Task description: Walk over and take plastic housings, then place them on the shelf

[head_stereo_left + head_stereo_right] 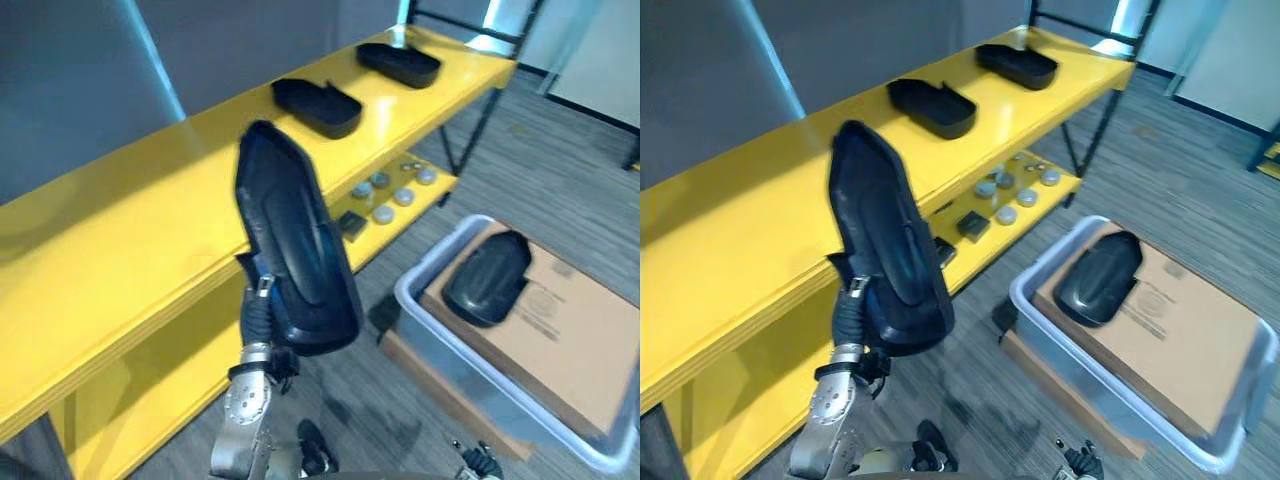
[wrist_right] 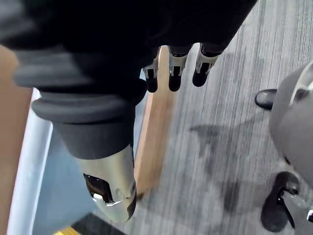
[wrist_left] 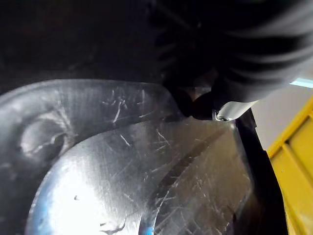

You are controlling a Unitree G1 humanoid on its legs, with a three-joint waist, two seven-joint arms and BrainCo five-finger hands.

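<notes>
Two plastic housings already lie on top of the yellow shelf (image 1: pixel 120 250): the nearer housing (image 1: pixel 318 106) and the farther housing (image 1: pixel 400 63), both towards its far end. The left hand (image 1: pixel 258 305) has a third, the held housing (image 1: pixel 295 240), raised upright against the shelf's front edge, fingers clamped on it but not yet setting it down. A last housing (image 1: pixel 488 278) waits in the grey bin (image 1: pixel 430 265) on the floor beside the shelf. The right hand (image 2: pixel 171 73) hangs with fingers slack, empty.
</notes>
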